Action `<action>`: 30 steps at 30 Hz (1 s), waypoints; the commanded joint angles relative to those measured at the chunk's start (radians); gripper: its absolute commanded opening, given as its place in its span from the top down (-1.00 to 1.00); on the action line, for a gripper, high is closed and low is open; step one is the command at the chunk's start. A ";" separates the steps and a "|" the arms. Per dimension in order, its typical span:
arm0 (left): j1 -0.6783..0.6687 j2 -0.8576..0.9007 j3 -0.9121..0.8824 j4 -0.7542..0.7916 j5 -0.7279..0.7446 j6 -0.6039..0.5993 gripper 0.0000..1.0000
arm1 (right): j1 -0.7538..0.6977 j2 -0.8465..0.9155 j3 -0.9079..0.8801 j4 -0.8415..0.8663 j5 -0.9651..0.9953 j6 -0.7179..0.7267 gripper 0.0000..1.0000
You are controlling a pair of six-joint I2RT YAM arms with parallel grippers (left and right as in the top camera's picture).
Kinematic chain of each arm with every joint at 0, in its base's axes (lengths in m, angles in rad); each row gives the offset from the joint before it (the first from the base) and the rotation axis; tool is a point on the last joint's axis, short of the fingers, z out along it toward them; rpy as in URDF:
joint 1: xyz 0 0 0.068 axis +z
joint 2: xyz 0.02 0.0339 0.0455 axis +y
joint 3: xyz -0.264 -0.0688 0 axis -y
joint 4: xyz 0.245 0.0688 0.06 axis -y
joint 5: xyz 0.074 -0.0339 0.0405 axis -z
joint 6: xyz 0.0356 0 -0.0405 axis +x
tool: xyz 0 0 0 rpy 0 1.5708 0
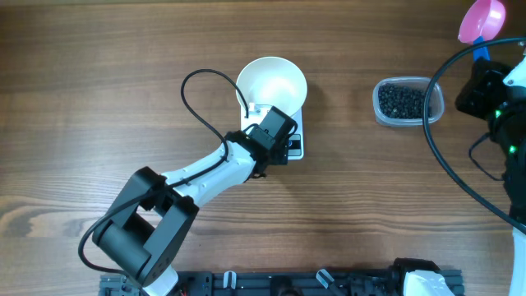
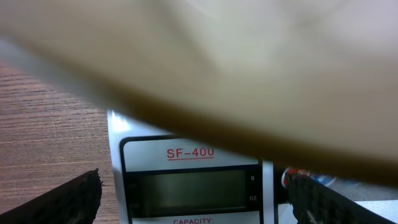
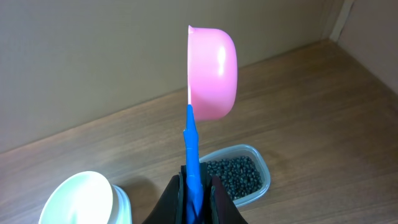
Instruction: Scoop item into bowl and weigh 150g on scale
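Beads (image 1: 404,100) lie heaped in a clear tub (image 1: 380,115) on the table (image 1: 99,82), well apart from the scale (image 1: 297,136) on its right-hand side and roughly level with its far end. The white bowl (image 1: 271,82) sits on the far part of the scale and looks empty, so by my reading no scooping has been done. The left gripper (image 2: 194,186) hangs low over the scale's near end, jaws spread wide and holding nothing. In its wrist view the display is just ahead between the fingers, with no digits I can make out. The right gripper (image 3: 194,186) is farther from the scale than the tub is, out beyond the tub and slightly to the far side. It is clamped tight on the blue handle (image 3: 191,149) of a pink scoop (image 3: 212,71). The handle runs straight out in line with the fingers, and the cup is raised and turned on edge. From the overhead view nothing dark shows inside it. The coming move turns on one relation: the tub lies below the scoop and back toward the scale. The right arm is plainly the nearer one to the tub. I judge the cup must tip down and sweep scale-ward along the tub's longer side to load beads.
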 commanded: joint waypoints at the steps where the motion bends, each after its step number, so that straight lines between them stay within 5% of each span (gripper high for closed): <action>1: 0.006 0.037 0.008 -0.001 -0.016 0.012 -1.00 | -0.004 0.001 0.023 0.001 -0.008 -0.019 0.91; 30: 0.019 0.007 -0.035 -0.008 -0.013 0.016 -1.00 | -0.004 0.002 0.023 0.002 -0.008 -0.020 0.91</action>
